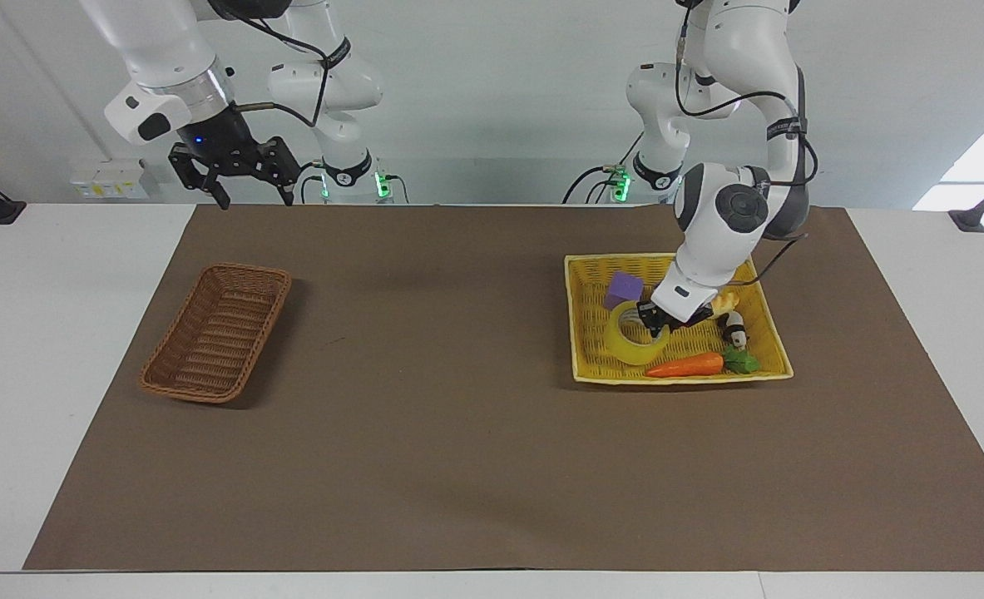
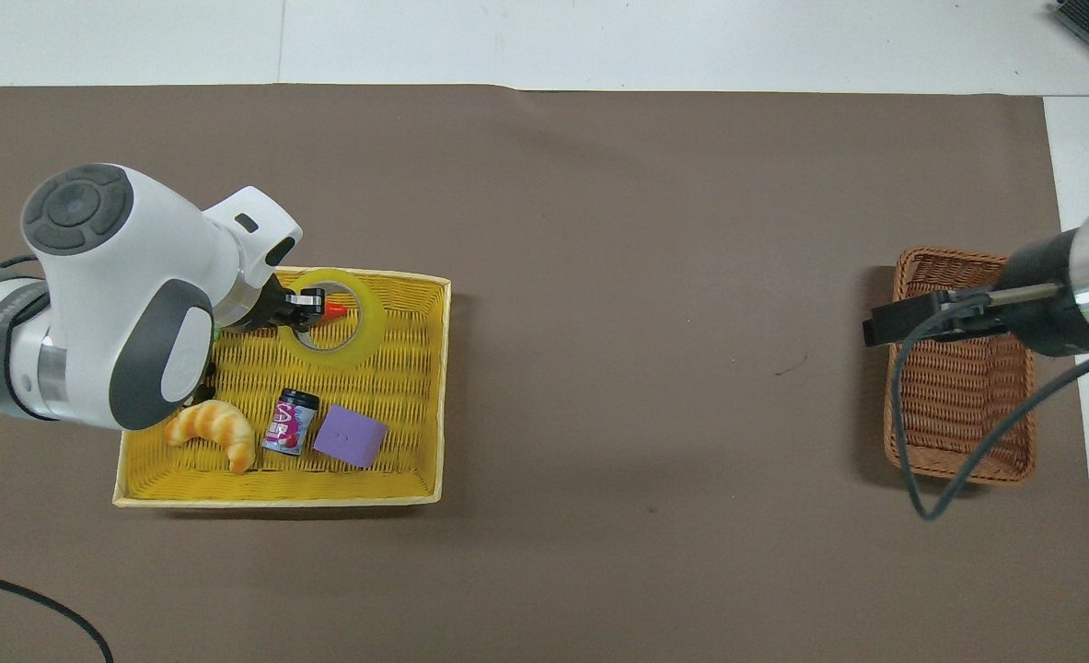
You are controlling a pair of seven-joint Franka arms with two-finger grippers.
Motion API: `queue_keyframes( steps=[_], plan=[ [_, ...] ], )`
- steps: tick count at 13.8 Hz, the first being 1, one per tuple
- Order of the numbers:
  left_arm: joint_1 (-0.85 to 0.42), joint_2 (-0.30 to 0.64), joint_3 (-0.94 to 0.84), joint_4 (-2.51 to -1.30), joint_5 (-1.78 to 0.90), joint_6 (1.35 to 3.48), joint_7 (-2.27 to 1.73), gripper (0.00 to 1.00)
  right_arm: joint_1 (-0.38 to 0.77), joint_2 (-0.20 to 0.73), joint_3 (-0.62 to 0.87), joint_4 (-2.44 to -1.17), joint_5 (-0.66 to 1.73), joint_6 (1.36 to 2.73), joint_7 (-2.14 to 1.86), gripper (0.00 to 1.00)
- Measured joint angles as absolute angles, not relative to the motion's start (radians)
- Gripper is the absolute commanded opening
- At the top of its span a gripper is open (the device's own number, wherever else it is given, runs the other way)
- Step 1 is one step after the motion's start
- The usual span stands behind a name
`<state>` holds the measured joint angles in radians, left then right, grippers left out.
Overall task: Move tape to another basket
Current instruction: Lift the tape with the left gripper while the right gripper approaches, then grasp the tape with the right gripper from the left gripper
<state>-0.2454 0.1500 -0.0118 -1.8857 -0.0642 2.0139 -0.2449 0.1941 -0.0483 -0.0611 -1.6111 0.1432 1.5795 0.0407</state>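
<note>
**Tape lifted by its wall, tilted over the yellow basket**

The left gripper (image 1: pixel 656 321) is clamped on the wall of the tape (image 1: pixel 631 339), one finger inside the ring, and holds it tilted on edge well above the floor of the yellow basket (image 1: pixel 585 358), over the carrot (image 1: pixel 684 364). The risk, as I judge it, is a slip: the grip is on one side of a smooth roll, so it may swing or drop during the long carry to the brown basket (image 1: pixel 215 333) at the right arm's end of the table. It could also knock the purple block (image 1: pixel 624 289) while rising.

The tape is a thick, yellowish, see-through ring with a pale core.

The right gripper (image 1: pixel 246 176), fingers apart, moves through the air near the brown basket.
</note>
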Motion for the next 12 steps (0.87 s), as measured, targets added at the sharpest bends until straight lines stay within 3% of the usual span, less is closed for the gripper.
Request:
queue_keyframes(
  steps=[6, 12],
  plan=[
    [-0.255, 0.134, -0.04, -1.876, -0.145, 1.982, -0.372, 0.0, 0.355, -0.029, -0.057, -1.695, 0.251, 1.76, 0.285, 1.0],
    [-0.364, 0.133, -0.082, -1.844, -0.157, 1.943, -0.454, 0.0, 0.409, 0.03, -0.058, -1.841, 0.551, 2.147, 0.386, 1.0]
  ],
)
